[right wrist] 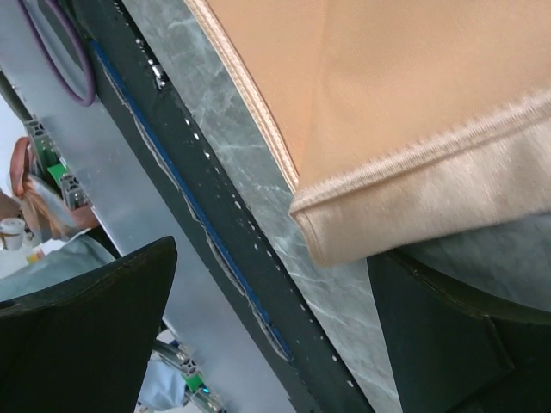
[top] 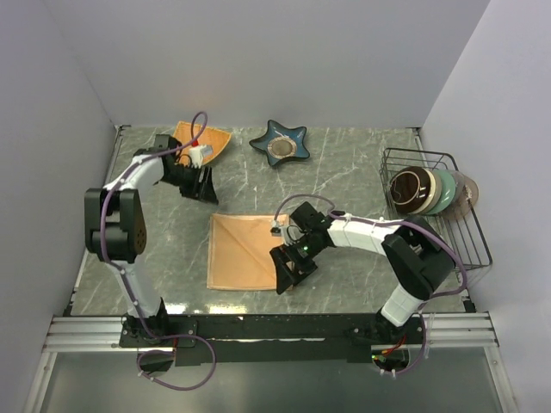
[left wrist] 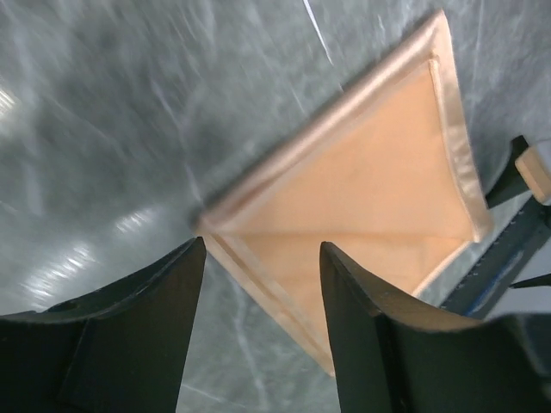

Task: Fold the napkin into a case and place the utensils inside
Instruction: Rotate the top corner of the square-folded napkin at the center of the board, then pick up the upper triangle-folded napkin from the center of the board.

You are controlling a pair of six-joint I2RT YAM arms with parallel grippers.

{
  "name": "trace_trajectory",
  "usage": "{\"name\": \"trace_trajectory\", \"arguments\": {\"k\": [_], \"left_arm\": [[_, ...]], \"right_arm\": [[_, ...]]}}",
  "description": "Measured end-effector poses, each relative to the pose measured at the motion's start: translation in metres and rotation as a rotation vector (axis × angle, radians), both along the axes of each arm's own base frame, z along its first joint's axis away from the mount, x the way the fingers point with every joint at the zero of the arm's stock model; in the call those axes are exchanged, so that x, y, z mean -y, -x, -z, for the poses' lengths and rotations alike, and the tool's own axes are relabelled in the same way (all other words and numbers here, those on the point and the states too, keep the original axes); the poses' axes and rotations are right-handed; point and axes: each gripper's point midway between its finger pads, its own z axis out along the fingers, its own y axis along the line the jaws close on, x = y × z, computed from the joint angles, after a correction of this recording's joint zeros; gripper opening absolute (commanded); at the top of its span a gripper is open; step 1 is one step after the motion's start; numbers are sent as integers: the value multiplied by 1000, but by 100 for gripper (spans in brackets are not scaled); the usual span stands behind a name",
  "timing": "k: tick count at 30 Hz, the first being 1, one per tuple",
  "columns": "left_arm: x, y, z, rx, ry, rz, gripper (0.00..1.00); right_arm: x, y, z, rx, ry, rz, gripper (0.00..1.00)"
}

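The peach satin napkin (top: 244, 249) lies flat near the middle of the grey marbled bench (top: 344, 172), with a diagonal fold line across it. My right gripper (top: 288, 268) sits low at the napkin's near right corner. Its jaws are spread wide and hold nothing, and in the wrist view the hemmed corner sits just by one finger (right wrist: 465, 335). My left gripper (top: 200, 185) is also spread and empty. It hangs over bare bench beyond the napkin's far left corner, close to the orange fan-shaped dish (top: 211, 138). I cannot make out the utensils in any view.

I expect the cloth to be light, limp and slippery — it will sag wherever it is not supported, and its layers will probably slide over each other. The stitched hem looks thicker than the body of the cloth, so I judge the corner the best place to pinch. I would take it low against the bench and catch every layer there. A hold on the smooth middle would likely slip.
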Motion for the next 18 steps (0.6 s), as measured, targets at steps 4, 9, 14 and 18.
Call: {"name": "trace_trajectory", "arguments": {"k": [4,9,14,18], "left_arm": [[-4,-26,-1,35,-12,50,54],[-8,-33,12,16,-35,116,49],[-4,-22,33,-60,-41,164,45],[4,-14,39,-92,-42,192,42]], "right_arm": [[17,-2,-5,-4,41,22,99],[45,-53,-38,82,23,140,92],[67,-137,-66,246,1,239,84],[67,-181,-60,267,4,263,81]]}}
